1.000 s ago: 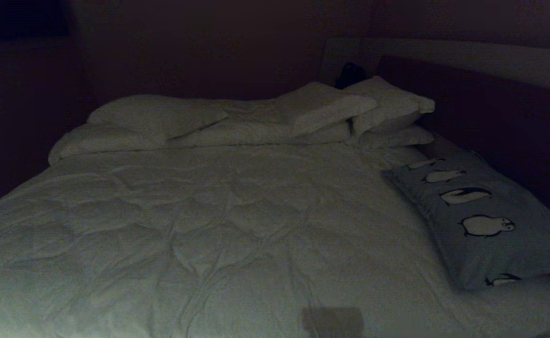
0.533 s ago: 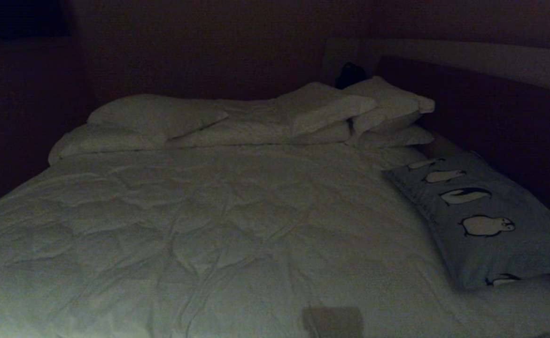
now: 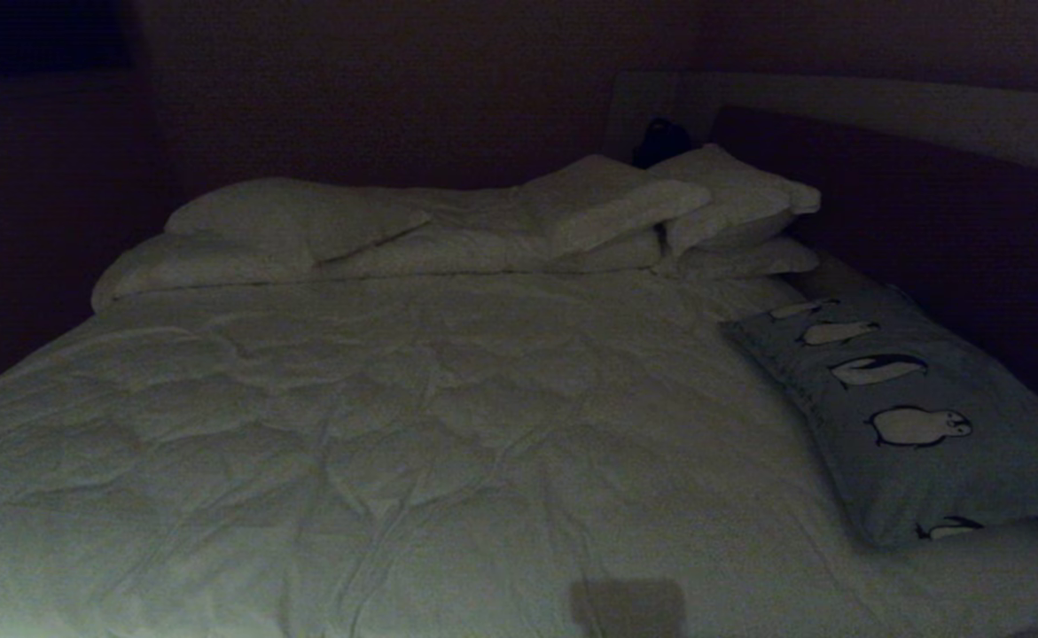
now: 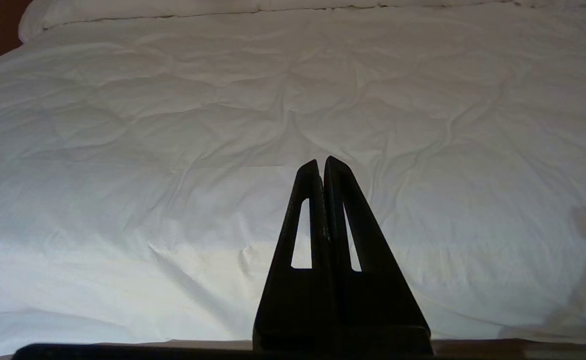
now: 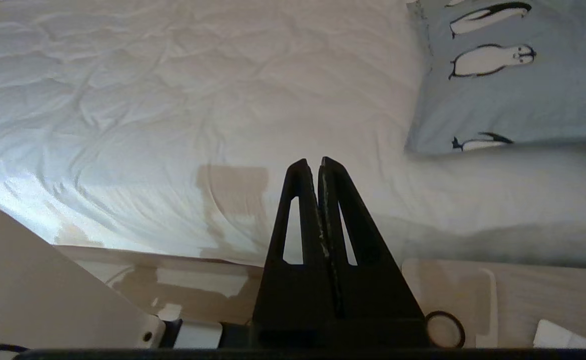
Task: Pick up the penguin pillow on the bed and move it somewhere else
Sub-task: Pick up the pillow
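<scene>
Black right pincer (image 5: 313,162) closed, level above bed (image 5: 172,100) edge.

penguin pillow (image 5: 548,95): pale blue-grey, black-and-white penguins | bed (image 3: 412,425): white quilted duvet | headboard (image 3: 944,204): dark, pale trim

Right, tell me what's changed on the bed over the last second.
Nothing visibly changed. The penguin pillow lies where it was on the right side of the bed, untouched, and the white pillows keep their places at the far end. Neither claw shows in the head view; in the wrist views the left claw and right claw are both shut and empty.
</scene>
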Controlling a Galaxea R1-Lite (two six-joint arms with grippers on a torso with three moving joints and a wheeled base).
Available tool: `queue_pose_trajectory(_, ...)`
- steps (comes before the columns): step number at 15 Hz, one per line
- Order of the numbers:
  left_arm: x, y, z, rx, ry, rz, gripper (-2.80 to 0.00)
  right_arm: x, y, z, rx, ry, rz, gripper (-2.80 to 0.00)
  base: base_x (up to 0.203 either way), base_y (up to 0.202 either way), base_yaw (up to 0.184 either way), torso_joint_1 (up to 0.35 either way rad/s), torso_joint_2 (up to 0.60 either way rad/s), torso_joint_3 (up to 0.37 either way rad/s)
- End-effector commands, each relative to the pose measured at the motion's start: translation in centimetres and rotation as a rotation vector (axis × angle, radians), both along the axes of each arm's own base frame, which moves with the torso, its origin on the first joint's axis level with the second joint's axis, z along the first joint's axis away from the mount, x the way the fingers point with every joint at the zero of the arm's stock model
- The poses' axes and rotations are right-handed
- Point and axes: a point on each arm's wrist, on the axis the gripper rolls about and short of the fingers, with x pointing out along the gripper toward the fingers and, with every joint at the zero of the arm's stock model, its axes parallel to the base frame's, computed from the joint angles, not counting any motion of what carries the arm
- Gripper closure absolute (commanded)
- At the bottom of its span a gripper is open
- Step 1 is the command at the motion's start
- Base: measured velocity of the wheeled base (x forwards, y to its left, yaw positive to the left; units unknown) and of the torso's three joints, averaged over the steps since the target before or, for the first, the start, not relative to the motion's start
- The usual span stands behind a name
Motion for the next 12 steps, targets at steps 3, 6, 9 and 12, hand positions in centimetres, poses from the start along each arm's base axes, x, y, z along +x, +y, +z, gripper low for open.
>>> queue_pose_trajectory(3, 0.0, 0.0, 0.0, -0.001, -0.001, 0.001, 0.0, -0.5, 0.0, -2.3, -0.001, -0.017, -0.002, 0.0, 0.0, 0.0, 0.0, 0.0, 0.0, 0.0)
queue_pose_trajectory(6, 0.0, 0.0, 0.0, -0.001, -0.001, 0.001, 0.0, -0.5, 0.0, -3.4, 0.007, -0.013, 0.001, 0.0, 0.0, 0.0, 0.0, 0.0, 0.0, 0.0)
queue_pose_trajectory(9, 0.0, 0.0, 0.0, -0.001, -0.001, 0.001, 0.0, -0.3, 0.0, -2.7, 0.011, -0.092, -0.025, 0.0, 0.0, 0.0, 0.0, 0.0, 0.0, 0.0)
queue_pose_trajectory(12, 0.0, 0.0, 0.0, -0.001, -0.001, 0.001, 0.0, 0.4, -0.2, -1.7, -0.009, -0.239, -0.099, 0.0, 0.0, 0.0, 0.0, 0.0, 0.0, 0.0)
